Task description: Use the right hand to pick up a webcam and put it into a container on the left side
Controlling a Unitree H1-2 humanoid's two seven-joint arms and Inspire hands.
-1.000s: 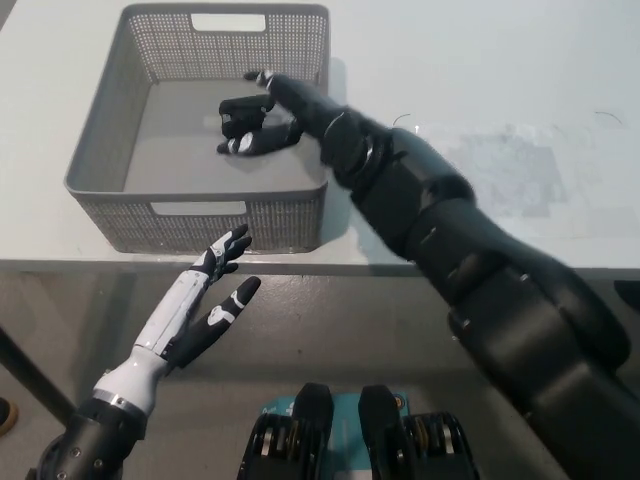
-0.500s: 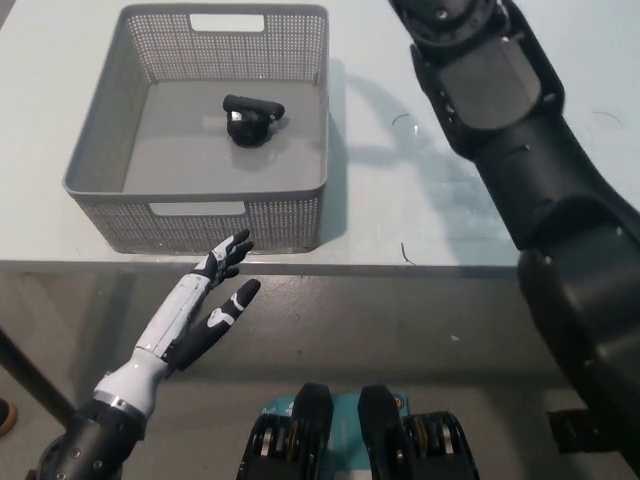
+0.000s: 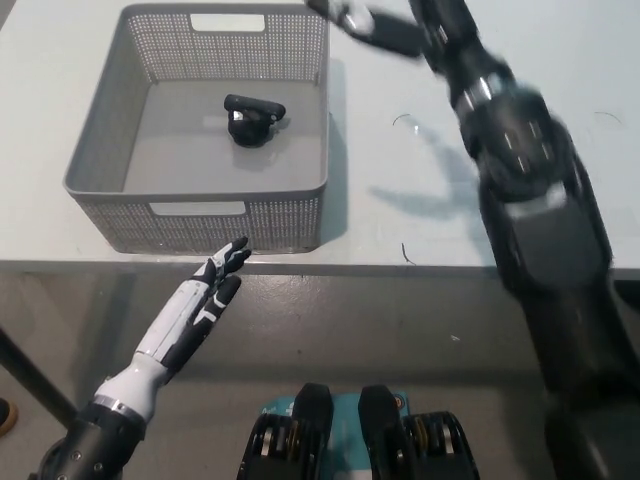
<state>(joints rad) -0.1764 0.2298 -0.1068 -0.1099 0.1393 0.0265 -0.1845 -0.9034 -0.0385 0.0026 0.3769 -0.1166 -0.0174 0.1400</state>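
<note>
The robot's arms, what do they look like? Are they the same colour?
No. The left hand is white with black fingertips, on a slim white forearm that turns dark grey near the elbow. The right arm is thick, glossy black and built from rounded segments; the right hand looks blurred, with a pale patch.

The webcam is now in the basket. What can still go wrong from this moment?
The black right hand, blurred at the top edge, is raised close to the grey perforated plastic basket; a low return could clip its rim. The white left hand, open in front of the white table edge, could bump the basket if pushed forward.
</note>
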